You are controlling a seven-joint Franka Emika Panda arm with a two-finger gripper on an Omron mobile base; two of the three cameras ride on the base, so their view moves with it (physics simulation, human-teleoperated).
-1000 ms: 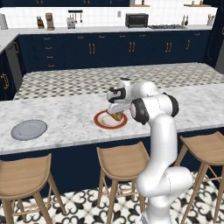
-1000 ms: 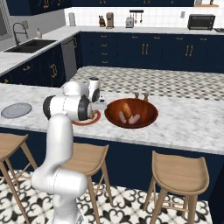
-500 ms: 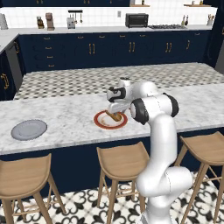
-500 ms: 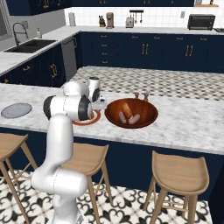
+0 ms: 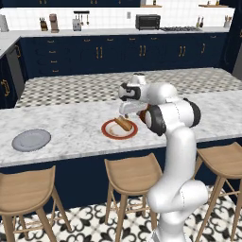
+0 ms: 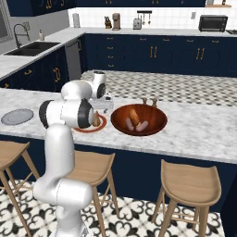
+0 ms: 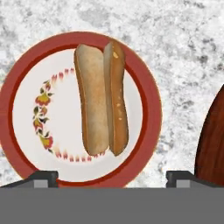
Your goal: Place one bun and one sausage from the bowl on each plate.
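A long tan bun (image 7: 103, 98), split lengthwise, lies across the cream centre of the red-rimmed plate (image 7: 151, 109). My gripper (image 7: 112, 177) hangs just above it, jaws wide open and empty, with a fingertip on either side of the plate's near edge. From the left base, the gripper (image 5: 126, 110) is over the bun (image 5: 124, 124) and plate (image 5: 109, 131). The reddish-brown bowl (image 6: 155, 121) stands right beside that plate and holds another bun (image 6: 134, 115) and pale sausages (image 6: 142, 125); its rim (image 7: 212, 140) shows in the hand view. The grey plate (image 5: 31, 140) lies bare far to the left.
Two small brown shakers (image 6: 149, 100) stand just behind the bowl. Wooden stools (image 5: 132, 174) line the counter's front edge below. My own arm (image 6: 69, 113) covers part of the red-rimmed plate (image 6: 88, 128) in the right base view.
The jaws have gone from shut to wide open, letting go of the bun, which now rests on the red-rimmed plate. The arm has lifted the gripper up off the bun.
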